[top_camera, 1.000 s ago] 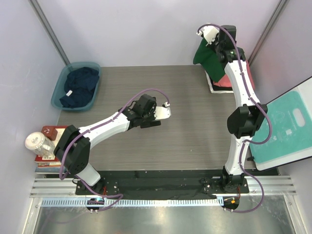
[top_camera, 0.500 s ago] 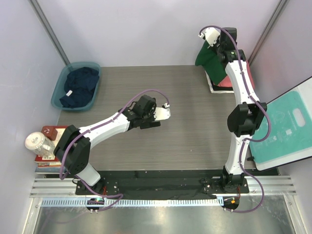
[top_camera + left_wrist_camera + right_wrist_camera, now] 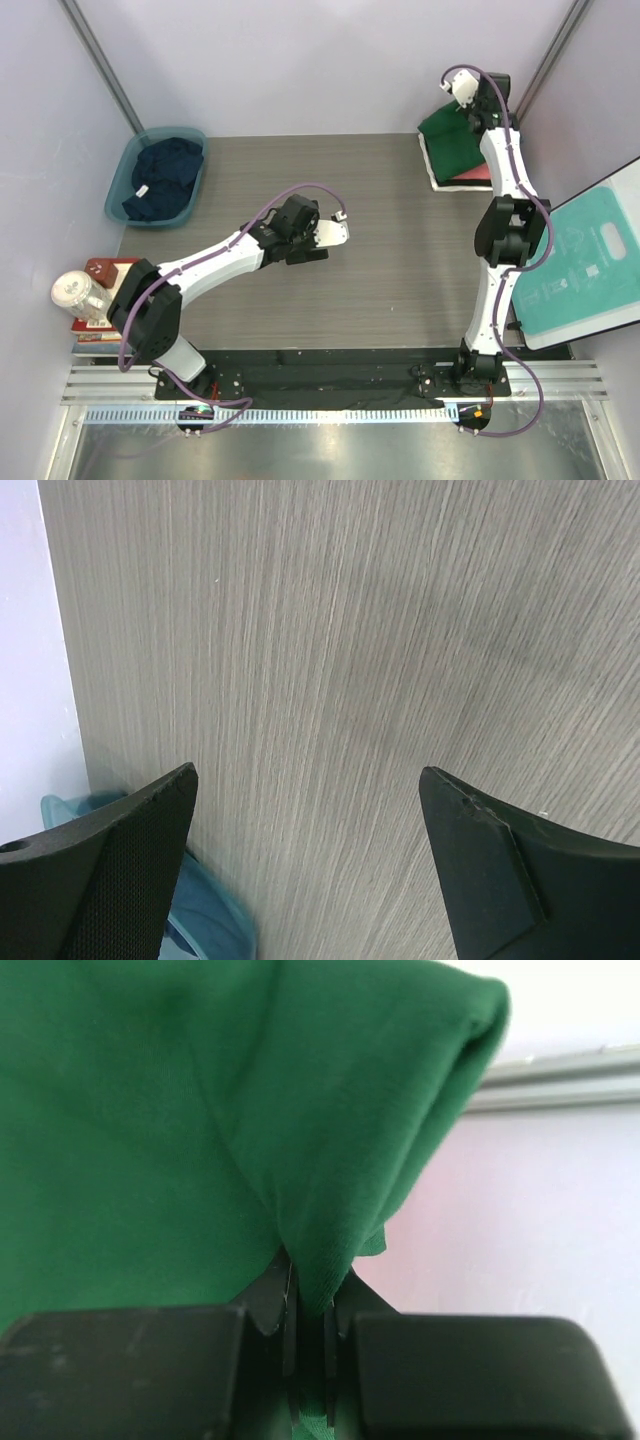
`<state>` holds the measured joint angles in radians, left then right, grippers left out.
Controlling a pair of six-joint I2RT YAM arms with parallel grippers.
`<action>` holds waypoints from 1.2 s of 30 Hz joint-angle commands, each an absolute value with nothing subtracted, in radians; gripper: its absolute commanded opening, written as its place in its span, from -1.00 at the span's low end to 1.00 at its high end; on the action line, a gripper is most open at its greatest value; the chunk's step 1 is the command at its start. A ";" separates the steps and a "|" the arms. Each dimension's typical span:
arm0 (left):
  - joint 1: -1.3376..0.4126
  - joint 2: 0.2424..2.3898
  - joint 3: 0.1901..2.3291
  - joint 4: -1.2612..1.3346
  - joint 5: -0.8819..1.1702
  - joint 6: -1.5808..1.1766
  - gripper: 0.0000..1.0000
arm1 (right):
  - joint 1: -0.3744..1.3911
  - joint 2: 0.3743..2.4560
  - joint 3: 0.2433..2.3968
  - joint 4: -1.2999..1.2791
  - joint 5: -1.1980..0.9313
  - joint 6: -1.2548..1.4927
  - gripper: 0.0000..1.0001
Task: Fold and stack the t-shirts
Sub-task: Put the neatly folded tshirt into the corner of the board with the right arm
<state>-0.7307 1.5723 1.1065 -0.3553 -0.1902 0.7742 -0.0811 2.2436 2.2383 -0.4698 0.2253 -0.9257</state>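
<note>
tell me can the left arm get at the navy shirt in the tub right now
Probably yes. The left gripper is open and holds nothing, the navy shirt lies uncovered in the open-topped tub on that arm's own side, and nothing stands on the table between them.

Coral-red t-shirt [image 3: 476, 174] mostly hidden beneath the green t-shirt [image 3: 455, 140]

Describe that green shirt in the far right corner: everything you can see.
The dark green t-shirt is plain, soft-looking fabric, folded into a rough rectangle. It lies at the far right corner of the table, atop a coral-red shirt and a white shirt whose edges show beneath. The right end effector is shut on a bunched fold at its far edge.
</note>
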 commanded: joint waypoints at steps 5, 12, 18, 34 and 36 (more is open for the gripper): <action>-0.727 1.509 1.103 -0.393 -0.196 0.773 0.83 | -0.133 2.324 2.237 -0.310 0.301 -0.988 -0.98; -0.729 1.502 1.106 -0.410 -0.192 0.759 0.84 | -0.149 2.394 2.165 -0.100 0.439 -1.055 0.28; -0.729 1.479 1.097 -0.419 -0.198 0.762 0.86 | -0.147 2.356 2.186 -0.078 0.482 -0.961 0.50; -0.739 1.462 1.134 -0.425 -0.184 0.795 0.85 | -0.032 2.324 1.968 0.072 0.399 -0.997 -0.98; -0.741 1.465 1.140 -0.429 -0.186 0.801 0.85 | -0.032 2.396 1.988 0.061 0.403 -1.014 -0.98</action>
